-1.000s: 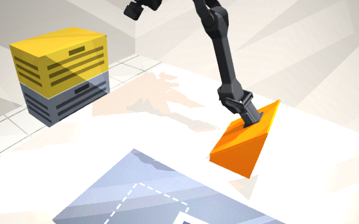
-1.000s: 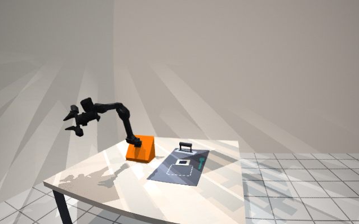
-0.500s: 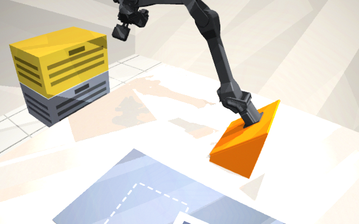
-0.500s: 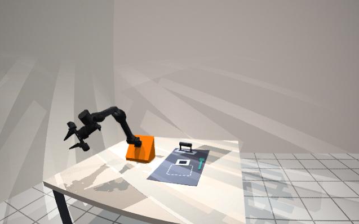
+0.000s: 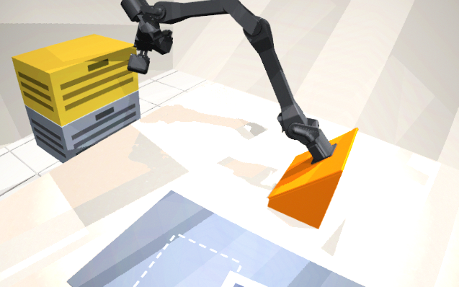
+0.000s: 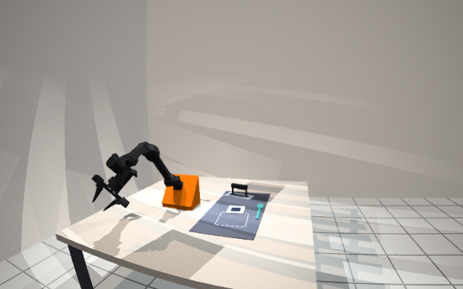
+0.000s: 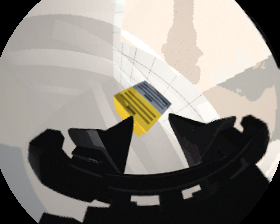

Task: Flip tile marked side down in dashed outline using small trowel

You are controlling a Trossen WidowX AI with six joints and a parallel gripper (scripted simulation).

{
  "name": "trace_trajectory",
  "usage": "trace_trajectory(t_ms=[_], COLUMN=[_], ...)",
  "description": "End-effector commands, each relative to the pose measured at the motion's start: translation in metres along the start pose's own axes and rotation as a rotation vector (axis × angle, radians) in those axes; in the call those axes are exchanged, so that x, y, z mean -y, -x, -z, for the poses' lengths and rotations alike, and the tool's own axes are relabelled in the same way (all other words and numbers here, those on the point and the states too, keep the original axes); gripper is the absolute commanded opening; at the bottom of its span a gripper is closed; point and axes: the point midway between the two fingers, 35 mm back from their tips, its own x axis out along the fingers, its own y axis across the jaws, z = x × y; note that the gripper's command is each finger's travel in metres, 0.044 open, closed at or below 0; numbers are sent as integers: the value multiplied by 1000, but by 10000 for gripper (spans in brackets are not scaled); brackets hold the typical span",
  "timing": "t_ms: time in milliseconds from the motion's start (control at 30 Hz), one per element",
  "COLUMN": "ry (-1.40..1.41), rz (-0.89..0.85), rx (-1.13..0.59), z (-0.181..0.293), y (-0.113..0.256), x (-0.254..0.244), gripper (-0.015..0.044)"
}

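My gripper [image 5: 139,65] [image 6: 99,205] [image 7: 151,117] is open and empty, high beyond the left side of the mat. The mat [image 5: 126,252] [image 6: 207,226] is blue-grey. The tile [image 5: 231,277] [image 6: 230,209] is white with a dark square on its upper face and lies flat on the mat, beside the dashed outline [image 5: 191,240]. Only its corner shows in the top view. A teal trowel-shaped tool [image 6: 259,207] with a broad head and thin handle lies on the mat's right part in the exterior view. The wrist view shows neither tile nor tool.
The arm stands on an orange wedge-shaped base [image 5: 299,205] [image 6: 180,199] beside the mat. A black raised handle [image 6: 239,186] stands at the mat's far end. Stacked yellow [image 5: 97,86] [image 7: 136,110] and grey [image 5: 94,130] [image 7: 153,95] crates stand beyond the table.
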Motion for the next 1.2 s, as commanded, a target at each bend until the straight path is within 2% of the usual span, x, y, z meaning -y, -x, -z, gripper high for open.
trace_trajectory(t_ms=[0,267,567,733,1167], ry=[55,202,394,516,705], rz=[64,235,416,506,670], rx=[-23,-76,-146,-187,-331], z=[11,33,53,59,72], y=[-5,-5,12,29,92], x=[27,102,190,239,322], gripper=[270,270,270,270,270])
